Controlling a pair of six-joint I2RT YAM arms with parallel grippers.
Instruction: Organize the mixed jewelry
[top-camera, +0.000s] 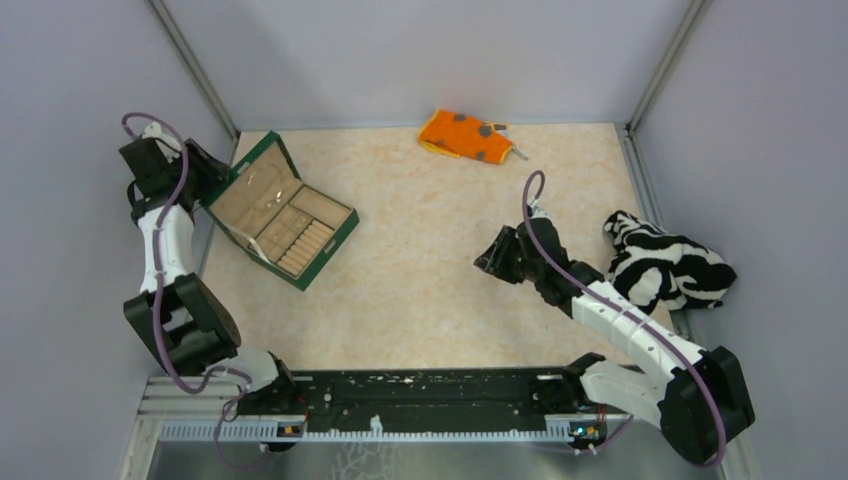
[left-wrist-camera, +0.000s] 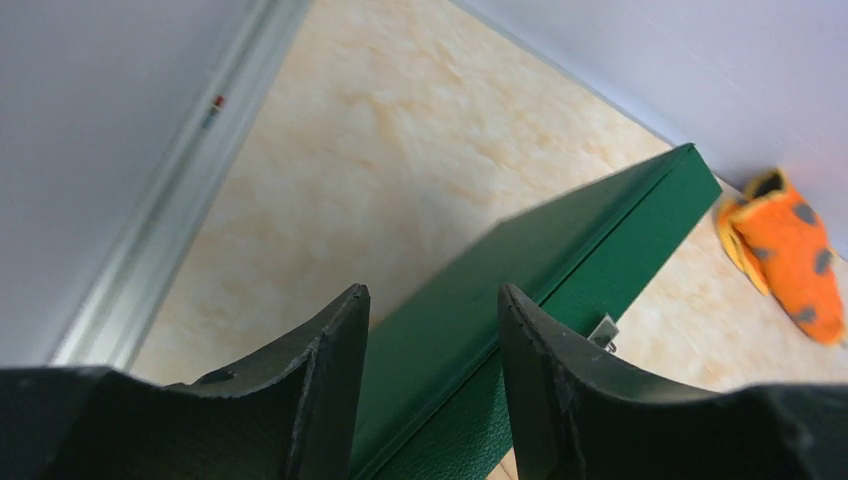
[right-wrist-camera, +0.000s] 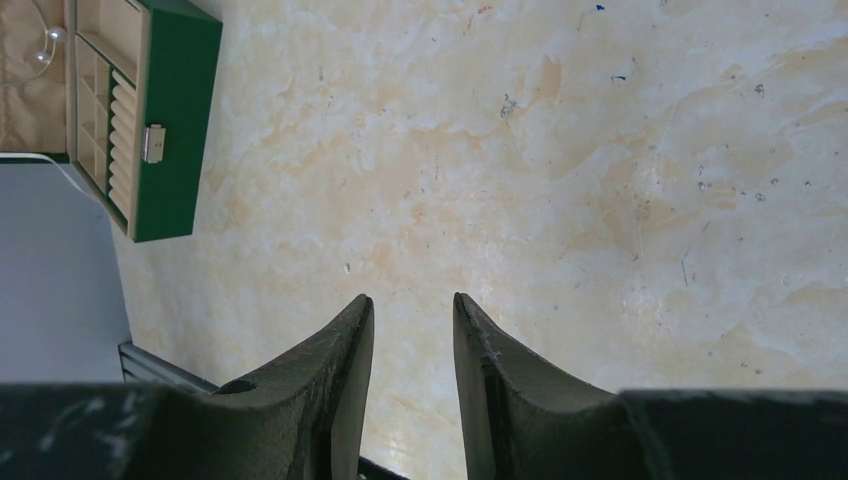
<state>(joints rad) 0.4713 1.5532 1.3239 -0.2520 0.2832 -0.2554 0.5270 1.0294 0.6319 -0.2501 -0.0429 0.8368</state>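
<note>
Jewelry (right-wrist-camera: 45, 38), thin wire and pale beads, lay in the open green jewelry box (top-camera: 343, 228) near the counter's (top-camera: 440, 270) far-left corner. We had the left gripper (left-wrist-camera: 432, 295) above its lid (left-wrist-camera: 570, 240) and the right gripper (right-wrist-camera: 412, 305) mid-counter, both parted and empty.

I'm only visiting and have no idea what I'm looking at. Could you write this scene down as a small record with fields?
Box: green jewelry box, open, on the left of the table
Jewelry: thin wire piece with pale beads, lying inside the box
Left fingers: apart, both on the outer side of the box's open lid; contact cannot be told
Right fingers: apart, holding nothing, over bare tabletop
Cloths: orange spotted cloth at the far edge; striped cloth on the right
</note>
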